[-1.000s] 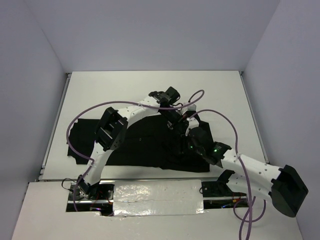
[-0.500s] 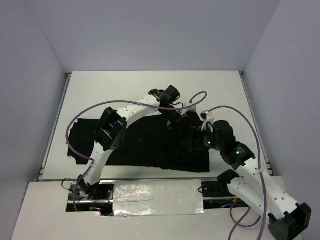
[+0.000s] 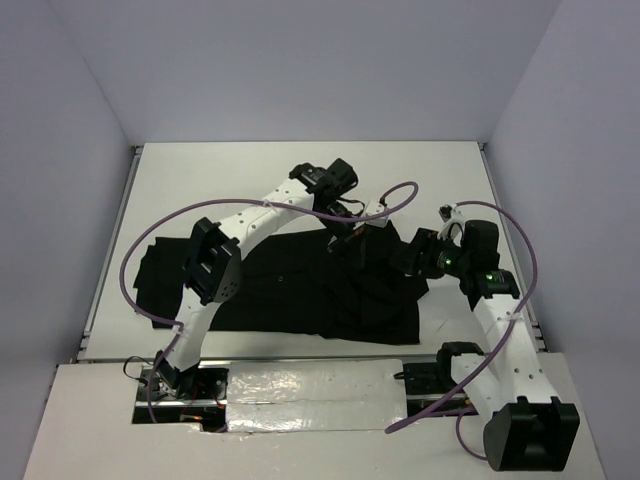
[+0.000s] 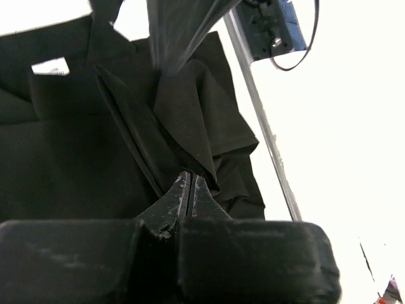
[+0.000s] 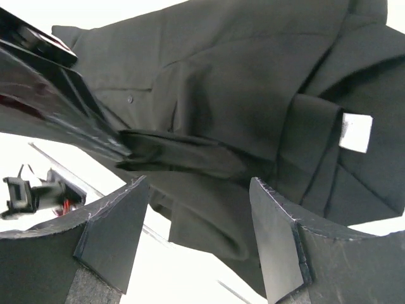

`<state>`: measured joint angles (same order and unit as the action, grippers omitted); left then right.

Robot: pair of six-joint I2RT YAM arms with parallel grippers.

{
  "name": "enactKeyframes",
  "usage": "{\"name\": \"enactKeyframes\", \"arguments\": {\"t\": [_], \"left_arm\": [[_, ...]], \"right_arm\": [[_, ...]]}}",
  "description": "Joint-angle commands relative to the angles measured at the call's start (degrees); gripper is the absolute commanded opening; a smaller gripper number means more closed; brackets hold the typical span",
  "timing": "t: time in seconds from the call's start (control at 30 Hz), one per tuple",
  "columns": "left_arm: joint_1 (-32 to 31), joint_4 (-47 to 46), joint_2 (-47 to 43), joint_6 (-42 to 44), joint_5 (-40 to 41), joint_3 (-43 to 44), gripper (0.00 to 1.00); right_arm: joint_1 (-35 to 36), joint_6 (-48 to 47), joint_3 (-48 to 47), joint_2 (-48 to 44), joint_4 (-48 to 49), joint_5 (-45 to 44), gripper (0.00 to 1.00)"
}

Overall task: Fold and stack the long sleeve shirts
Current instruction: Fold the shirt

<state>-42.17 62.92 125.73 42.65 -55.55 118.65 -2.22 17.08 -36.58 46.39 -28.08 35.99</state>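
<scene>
There is one black shirt [image 3: 270,290] on the white counter [image 3: 250,170]. It lies near the front edge, close to where the arms are bolted. Most of it is spread flat, from the left side to a bit past the middle. Its right end is bunched up in folds.

There are two arms and two end effectors. Both reach to the right end of the shirt and are near each other there.

The left end effector [image 3: 347,240] comes in from the far side. In the left wrist view its two fingers are pressed tight together [image 4: 190,180], with a fold of the shirt [image 4: 63,145] pinched at their tips. The cloth runs up and away from the tips in a long crease. The right wrist view shows the same pinch from the side.

The right end effector [image 3: 405,258] is just beside the right edge of the shirt. In its own view its two fingers are spread wide apart [image 5: 197,190] and hold nothing. The shirt [image 5: 253,63] shows in the gap between them, but whether the fingers touch it cannot be told.

The shirt has one small white label [image 5: 355,133]. The left wrist view shows it too [image 4: 50,65].

Two purple cables can be counted, one on the left arm [image 3: 150,250] and one on the right arm [image 3: 520,250].
</scene>
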Motion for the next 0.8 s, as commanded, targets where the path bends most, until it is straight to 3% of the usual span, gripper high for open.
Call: {"name": "enactKeyframes", "arguments": {"t": [0.0, 0.17, 0.37, 0.67, 0.73, 0.77], "left_arm": [[-0.28, 3.97, -3.83, 6.65, -4.48, 2.37, 0.0], [-0.19, 4.15, -4.27, 6.74, -4.57, 2.81, 0.0], [-0.19, 6.6, -4.44, 9.46, -5.53, 3.6, 0.0], [-0.19, 8.98, -5.41, 11.84, -7.29, 5.1, 0.0], [-0.19, 8.72, -5.58, 11.58, -7.56, 5.1, 0.0], [-0.19, 8.63, -5.85, 11.57, -7.56, 5.19, 0.0]], "right_arm": [[-0.42, -4.68, 0.97, 0.54, 6.08, 5.75, 0.72], [-0.33, -5.39, 4.58, -1.21, 14.09, 10.15, 0.72], [-0.15, -8.47, 11.26, -4.9, 22.17, 7.43, 0.72], [3.97, -11.36, 10.21, 1.15, 27.1, 9.89, 0.71], [4.94, -11.11, 10.12, 2.38, 29.99, 11.29, 0.69], [5.29, -11.02, 9.51, 3.35, 30.97, 11.99, 0.6]]}}
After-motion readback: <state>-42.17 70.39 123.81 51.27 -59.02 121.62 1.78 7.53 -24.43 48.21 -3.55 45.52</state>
